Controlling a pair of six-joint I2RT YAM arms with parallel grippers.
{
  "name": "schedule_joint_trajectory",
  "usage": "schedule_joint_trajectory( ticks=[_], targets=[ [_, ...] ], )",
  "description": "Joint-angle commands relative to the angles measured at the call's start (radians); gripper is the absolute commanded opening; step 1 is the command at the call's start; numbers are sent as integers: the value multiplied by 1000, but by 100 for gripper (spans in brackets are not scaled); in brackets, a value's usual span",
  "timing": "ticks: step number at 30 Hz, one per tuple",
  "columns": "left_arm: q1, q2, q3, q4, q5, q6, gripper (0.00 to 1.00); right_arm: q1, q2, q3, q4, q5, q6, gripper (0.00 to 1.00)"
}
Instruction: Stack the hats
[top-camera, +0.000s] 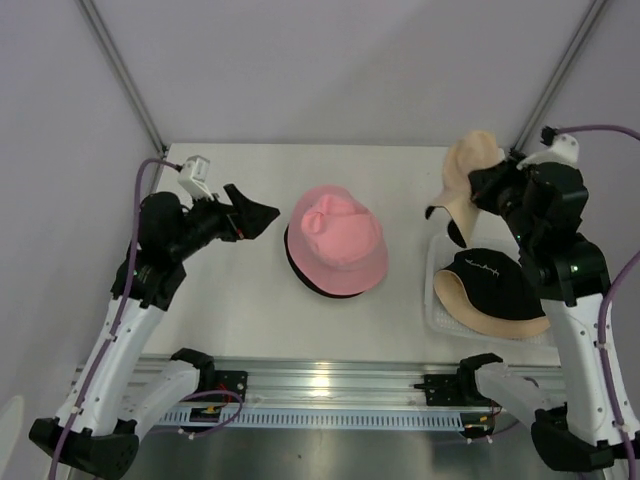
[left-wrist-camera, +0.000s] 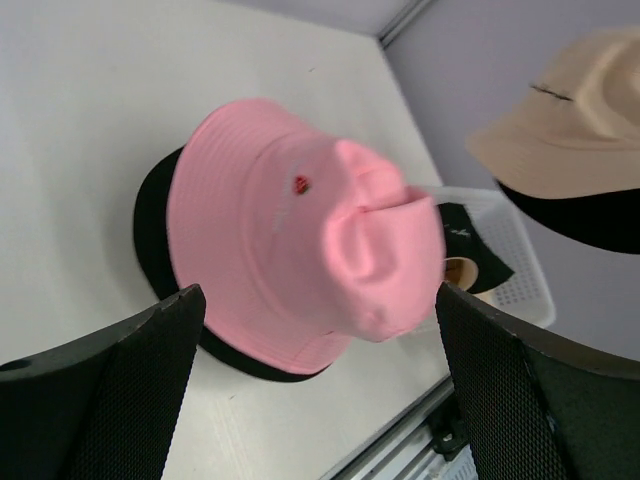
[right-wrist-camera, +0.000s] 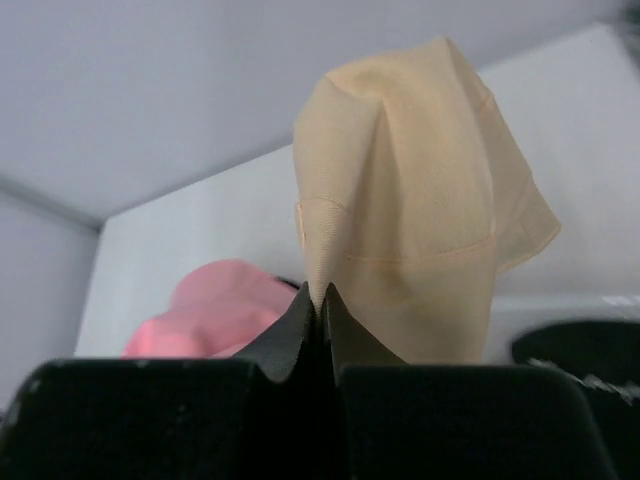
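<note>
Beige hat (right-wrist-camera: 410, 200), pinched in right gripper (right-wrist-camera: 322, 298)

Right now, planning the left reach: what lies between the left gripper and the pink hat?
Only bare table separates the left gripper from the pink hat, per the top view.

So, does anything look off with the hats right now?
The soft pink bucket hat in the middle has a pinched, puckered crown. It also sits off-centre on the black fabric hat beneath it, whose brim shows mainly along one side.
</note>
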Motion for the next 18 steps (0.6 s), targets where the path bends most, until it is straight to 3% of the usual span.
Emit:
schedule_joint_trajectory(
  ticks=[1, 7, 12, 15, 18],
  targets=[
    [-8, -39, 91, 42, 116, -14, 100, 199, 110, 85, 135, -39, -107, 0],
    [-6, -18, 78, 210, 185, -217, 99, 482, 340, 231, 290, -2, -331, 0],
    [-8, -6, 28, 267, 136, -298, 99, 533, 435, 331, 421, -194, -349, 0],
    [-8, 1, 11, 270, 87, -301, 99, 534, 490, 427, 424, -345, -339, 0],
    [-6, 14, 2, 261, 32, -293, 99, 545, 506, 493, 414, -393, -345, 0]
  ],
)
